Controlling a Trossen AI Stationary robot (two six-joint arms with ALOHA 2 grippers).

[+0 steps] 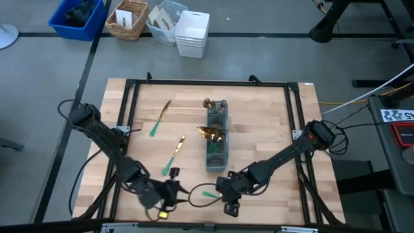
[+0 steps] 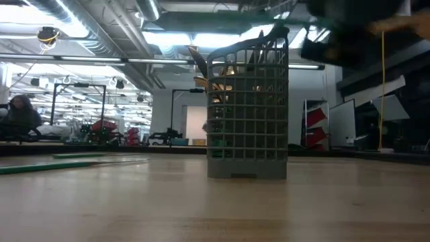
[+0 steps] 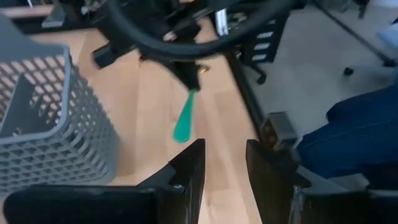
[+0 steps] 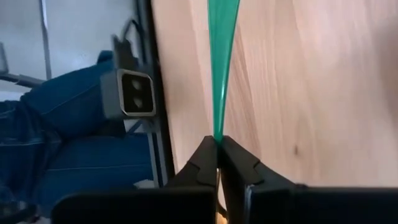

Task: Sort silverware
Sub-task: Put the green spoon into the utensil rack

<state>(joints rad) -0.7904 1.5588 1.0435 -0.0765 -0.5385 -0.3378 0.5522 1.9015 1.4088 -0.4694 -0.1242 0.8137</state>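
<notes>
The grey mesh caddy (image 1: 217, 137) stands upright near the table's middle, with several gold-headed pieces sticking up in it. Two green-handled pieces lie flat on the wood left of it, one farther off (image 1: 160, 118) and one nearer (image 1: 174, 154). Near the front edge my right gripper (image 1: 222, 191) is shut on another green-handled piece (image 1: 208, 193), whose head is hidden. My left gripper (image 1: 173, 189) hovers just left of it, open (image 3: 224, 165), with nothing between its fingers. My right gripper pinches the narrow end of the green handle (image 4: 217, 132) between its two fingertips. The handle runs on from the fingers along their line and widens toward its free end (image 3: 181, 130). The fingers slant down, and the piece is lifted clear of the wood.
Black frame rails (image 1: 129, 97) run round the tabletop. Beyond the far edge stand a blue bin (image 1: 77, 18), a wicker basket (image 1: 127, 19) and white containers (image 1: 192, 32). A person's blue-clad legs (image 3: 360, 130) are close to the near edge.
</notes>
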